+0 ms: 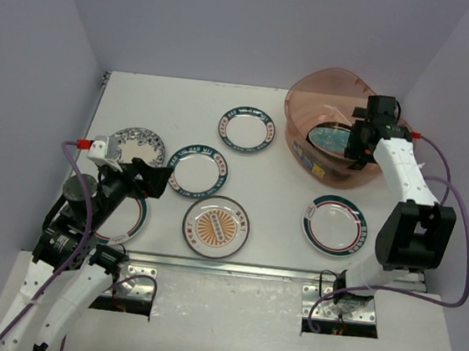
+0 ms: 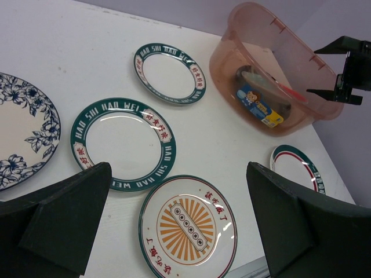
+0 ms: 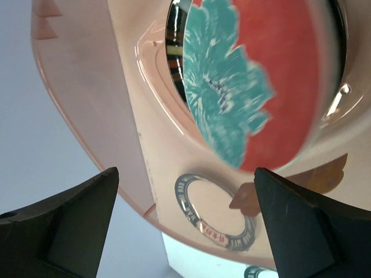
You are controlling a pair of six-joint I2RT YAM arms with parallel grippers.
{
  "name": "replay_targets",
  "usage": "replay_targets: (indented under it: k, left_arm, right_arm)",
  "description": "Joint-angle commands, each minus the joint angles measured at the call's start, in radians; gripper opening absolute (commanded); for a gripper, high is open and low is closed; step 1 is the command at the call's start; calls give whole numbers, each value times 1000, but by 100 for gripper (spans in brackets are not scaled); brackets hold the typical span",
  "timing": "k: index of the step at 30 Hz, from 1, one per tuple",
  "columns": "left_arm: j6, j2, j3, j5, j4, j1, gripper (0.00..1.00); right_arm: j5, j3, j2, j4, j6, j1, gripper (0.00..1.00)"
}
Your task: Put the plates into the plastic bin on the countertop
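Right claw (image 3: 185,174): released, within plastic bin (image 1: 310,91) rim, over red-teal floral plate (image 3: 278,69). Left claw (image 2: 177,174): released, above desk (image 1: 282,197) near edge. Desk plates (image 1: 247,131) lie spaced apart, one seemingly half-hidden beneath it.

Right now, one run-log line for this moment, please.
left gripper open over countertop | right gripper open over plastic bin | red-teal plate inside bin | six plates outside

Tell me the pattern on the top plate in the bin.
The plate shows a teal flower on red; clearest in the right wrist view.

plate (image 2: 123,143): "hao shi hao wei"
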Motion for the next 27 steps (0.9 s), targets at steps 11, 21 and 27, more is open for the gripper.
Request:
replay_targets:
  k: [11,21,27]
  left_arm:
    - [-13,9,5,-60,24,-13,100]
    - [-35,1,47,-215,-37,-13,100]
    - [-24,28,60,-222,-45,-13,100]
  right_arm:
    - [-295,-24,-182,276,-505,66,99]
    - [-529,1,-252,95,-1219,519,99]
    - [-675,-426,-289,262,-1250,630,99]
